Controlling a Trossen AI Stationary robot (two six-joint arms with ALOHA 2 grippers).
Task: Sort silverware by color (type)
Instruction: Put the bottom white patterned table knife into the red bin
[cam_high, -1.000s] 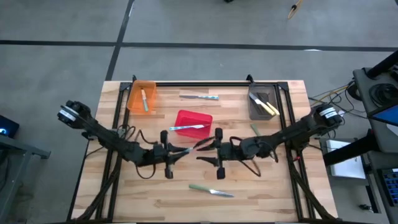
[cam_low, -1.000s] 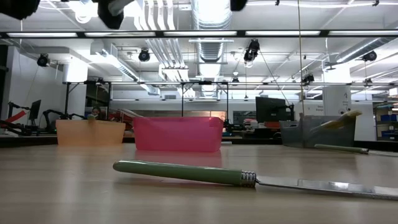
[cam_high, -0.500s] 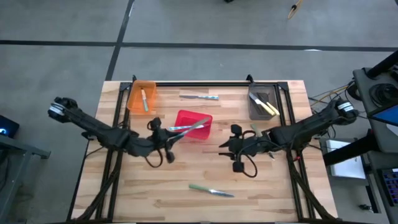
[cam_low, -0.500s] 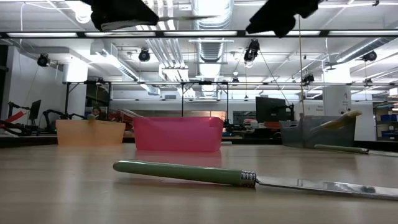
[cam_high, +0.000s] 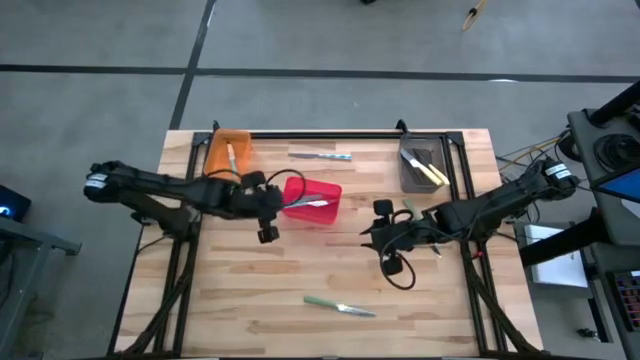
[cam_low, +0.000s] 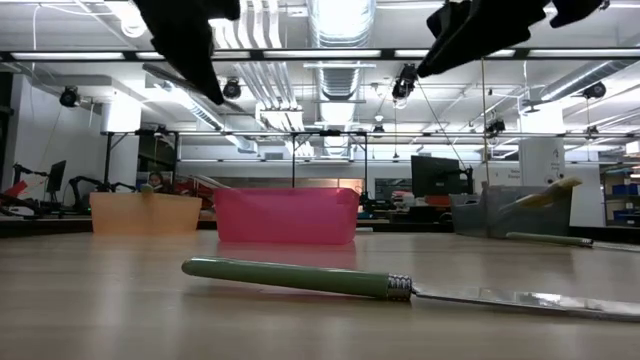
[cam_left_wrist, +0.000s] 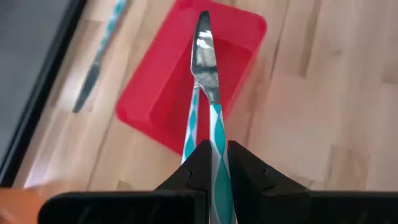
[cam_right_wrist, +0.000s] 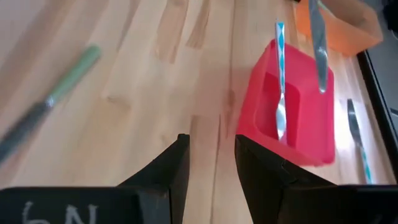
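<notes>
My left gripper (cam_high: 279, 203) is shut on a knife with a teal-and-white striped handle (cam_left_wrist: 211, 93). Its blade reaches over the red bin (cam_high: 326, 188). A second teal-striped utensil (cam_left_wrist: 190, 134) lies inside that bin. My right gripper (cam_high: 373, 232) is open and empty, to the right of the red bin; its fingers frame bare table in the right wrist view (cam_right_wrist: 212, 163). A green-handled knife (cam_high: 338, 306) lies flat near the table's front edge and also shows in the low view (cam_low: 300, 278). Another blue-handled knife (cam_high: 321, 155) lies at the far edge. My left gripper pinches the knife's striped handle (cam_left_wrist: 217, 146) between its two fingers, which come from the table's left and lie along the knife. The knife is lifted clear. It sticks straight out past the fingertips, with its silver blade (cam_left_wrist: 204, 46) above the red bin.
An orange bin (cam_high: 228, 152) with a utensil stands at the far left. A grey bin (cam_high: 422, 165) with yellow-handled utensils stands at the far right. A green utensil (cam_high: 410, 208) lies just beyond my right gripper. Bare wood lies between the red bin and the green knife.
My left gripper has carried the striped knife from the table's middle toward the far edge and left, so the blade now stands over the red bin. My right gripper has drawn back from the middle toward the table's right edge.
</notes>
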